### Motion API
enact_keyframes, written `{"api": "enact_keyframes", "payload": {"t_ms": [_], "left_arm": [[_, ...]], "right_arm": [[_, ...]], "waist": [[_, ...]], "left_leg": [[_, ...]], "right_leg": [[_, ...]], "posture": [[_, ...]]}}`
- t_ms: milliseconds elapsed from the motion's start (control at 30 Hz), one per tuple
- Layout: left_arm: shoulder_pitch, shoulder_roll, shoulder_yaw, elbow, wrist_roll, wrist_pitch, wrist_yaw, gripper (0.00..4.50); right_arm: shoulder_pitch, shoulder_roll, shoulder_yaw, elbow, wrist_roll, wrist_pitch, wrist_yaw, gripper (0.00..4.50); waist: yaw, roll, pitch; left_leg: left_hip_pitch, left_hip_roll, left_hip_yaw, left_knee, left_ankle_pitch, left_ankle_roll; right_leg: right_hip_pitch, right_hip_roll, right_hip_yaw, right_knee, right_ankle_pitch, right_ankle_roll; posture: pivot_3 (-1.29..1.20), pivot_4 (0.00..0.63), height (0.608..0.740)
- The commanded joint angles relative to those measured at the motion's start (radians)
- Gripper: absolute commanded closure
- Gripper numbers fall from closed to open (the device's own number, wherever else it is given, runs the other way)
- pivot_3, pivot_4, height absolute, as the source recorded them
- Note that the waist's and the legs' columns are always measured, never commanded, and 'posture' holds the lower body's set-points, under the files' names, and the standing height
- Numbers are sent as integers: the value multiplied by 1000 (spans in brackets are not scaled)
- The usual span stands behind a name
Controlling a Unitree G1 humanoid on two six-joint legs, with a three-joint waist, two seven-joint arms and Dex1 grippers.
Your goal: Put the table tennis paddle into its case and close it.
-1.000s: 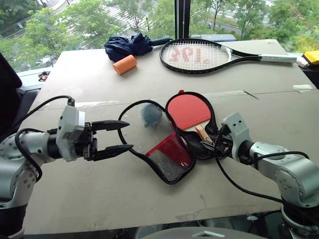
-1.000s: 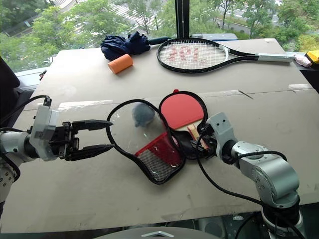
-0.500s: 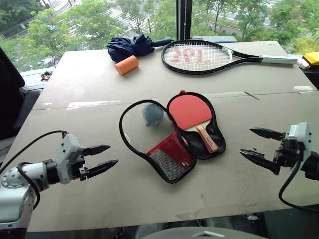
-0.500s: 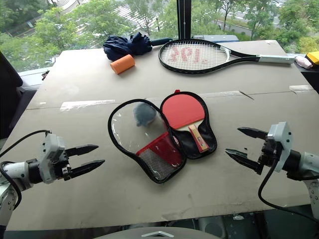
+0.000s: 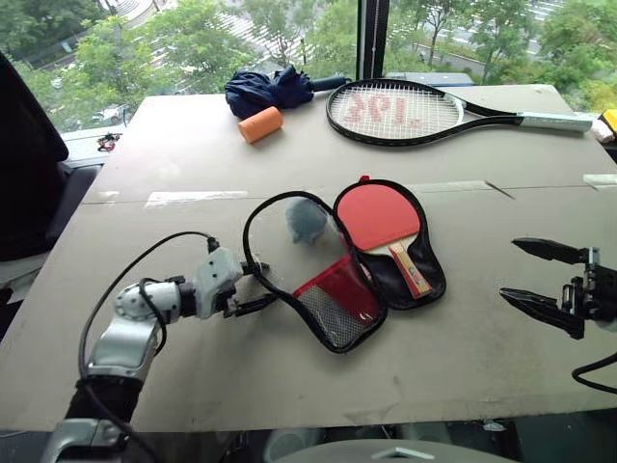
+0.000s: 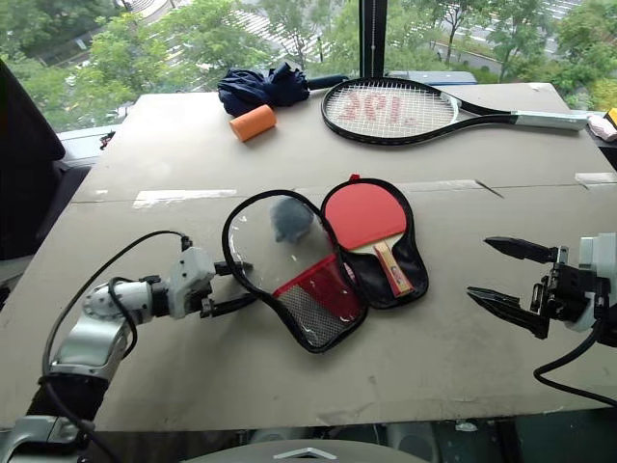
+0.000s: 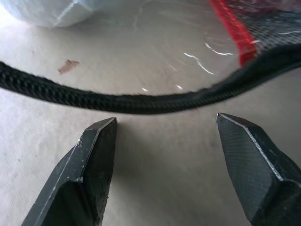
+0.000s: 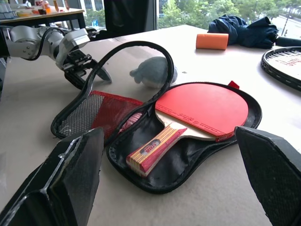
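- The paddle (image 5: 384, 224) lies flat in the right-hand half of the opened case (image 5: 416, 289), near the middle of the table (image 5: 174, 154).
- Its long axis runs from the far side of the table toward the near edge: the round face points away toward the tennis racket (image 5: 415, 108), and the handle (image 5: 408, 269) points back toward the robot, slanting slightly to the right.
- The face is red rubber; the short handle is pale wood with a red strip and a small label.
- The case is spread open like a book. The half under the paddle has black lining; the other half, left of the paddle, has a clear window, a red and black mesh pocket and a black zip edge.
- A small grey-blue soft object (image 5: 308, 221) sits behind the clear half, just left of the paddle's face.
- The left gripper (image 5: 258, 286) is at the left rim of the case, fingers apart with the zip edge just ahead of the tips, gripping nothing.
- The right gripper (image 5: 528, 274) hovers well right of the paddle, fingers spread wide and empty.
- Beyond the paddle, beside the racket, lie a dark blue umbrella (image 5: 273, 90) and an orange cylinder (image 5: 260, 124).
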Motion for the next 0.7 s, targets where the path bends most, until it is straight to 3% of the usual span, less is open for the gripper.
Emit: {"api": "enact_keyframes", "payload": {"t_ms": [33, 200, 433, 533, 700], "left_arm": [[-75, -93, -35, 32, -25, -25, 14, 1094], [-193, -231, -76, -18, -63, 43, 40, 1094], [-400, -438, -147, 89, -27, 101, 156, 1094], [-444, -479, -149, 135, -8, 95, 206, 1094], [-424, -469, -143, 100, -24, 93, 186, 1094]], "right_arm": [[1, -10, -35, -58, 36, 6, -37, 38], [3, -19, -67, -87, 71, 30, -90, 38], [25, -31, -103, -117, 83, 43, -124, 38], [36, -28, -112, -142, 91, 50, -147, 38], [49, -27, -115, -156, 99, 53, -170, 38]], "waist": [[0, 0, 0], [-2, -3, 1], [-2, -4, 2], [-9, -5, 2], [-17, -5, 2]], "left_leg": [[0, 0, 0, 0, 0, 0], [-3, -1, -1, 3, 0, 0], [-3, -1, -1, 6, 0, 0], [-4, -1, -1, 6, 0, 1], [-4, 0, -1, 6, 0, 1]], "right_leg": [[0, 0, 0, 0, 0, 0], [-1, 0, -1, 0, 0, 0], [0, 1, -1, 1, 0, 0], [0, 1, -1, 1, 0, 0], [0, 2, 0, 1, 0, 0]], "posture": [[0, 150, 740], [0, 150, 740], [0, 150, 740], [0, 150, 740], [0, 150, 740]]}}
